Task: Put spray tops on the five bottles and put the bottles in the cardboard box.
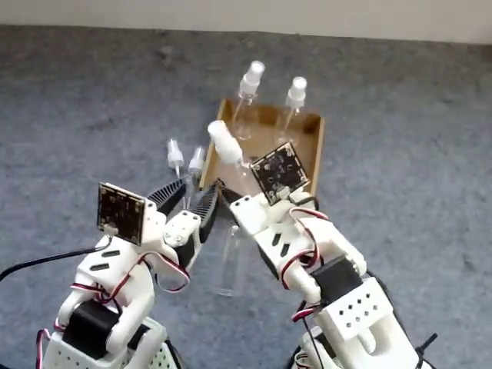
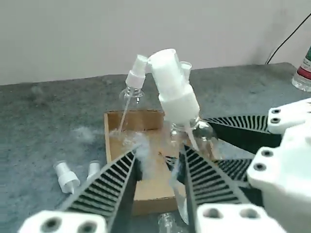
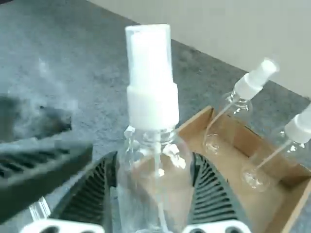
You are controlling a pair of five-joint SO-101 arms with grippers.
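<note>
Right gripper (image 3: 153,177) grips a capped bottle (image 3: 151,111) over the cardboard box's (image 1: 316,154) near-left corner; left gripper (image 2: 158,156) stands open, empty.

I can read no text, number or sign from here; one label (image 2: 305,72) turns up, red and green, on a bottle (image 2: 301,82) standing far back on the table in the left wrist view; its print is too small to make out.

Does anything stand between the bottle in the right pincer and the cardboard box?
Nothing visible does. The bottle in the right pincer hangs at the cardboard box's near end, the open left pincer beside it; two capped bottles stand at the far end.
</note>
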